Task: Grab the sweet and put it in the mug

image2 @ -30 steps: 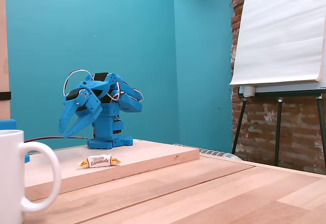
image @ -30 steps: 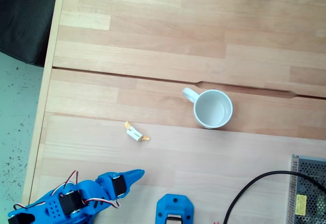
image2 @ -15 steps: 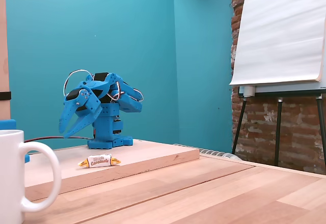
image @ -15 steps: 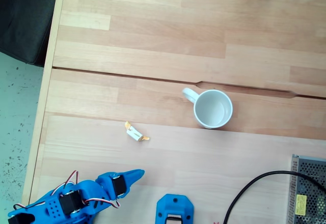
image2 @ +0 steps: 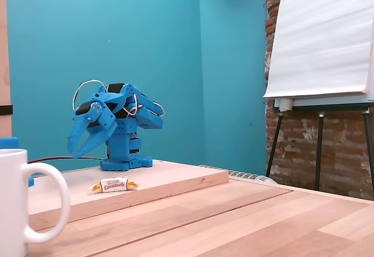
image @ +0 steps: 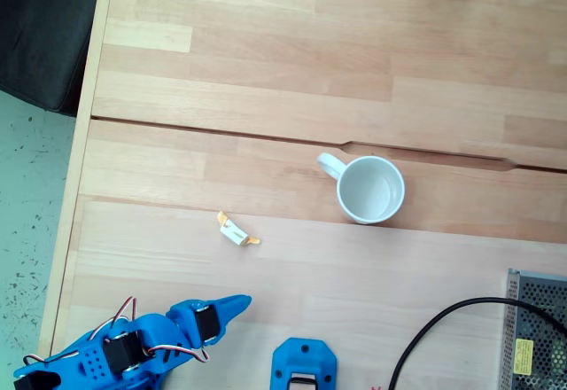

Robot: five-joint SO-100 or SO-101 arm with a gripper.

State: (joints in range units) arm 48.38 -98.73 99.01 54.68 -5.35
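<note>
Teal walls and a brick corner with a flipchart easel (image2: 318,41) stand behind your light wooden table (image: 266,97). From above, you see the sweet (image: 237,230) lying flat on the raised board, its long axis diagonal, one twisted end toward upper left, the other toward lower right. The mug (image: 370,190) stands upright well to its right, handle toward upper left. Your folded blue arm sits at the lower left; the pincer (image: 239,302) looks pressed together, holding nothing, well apart from the sweet (image2: 114,184)
</note>
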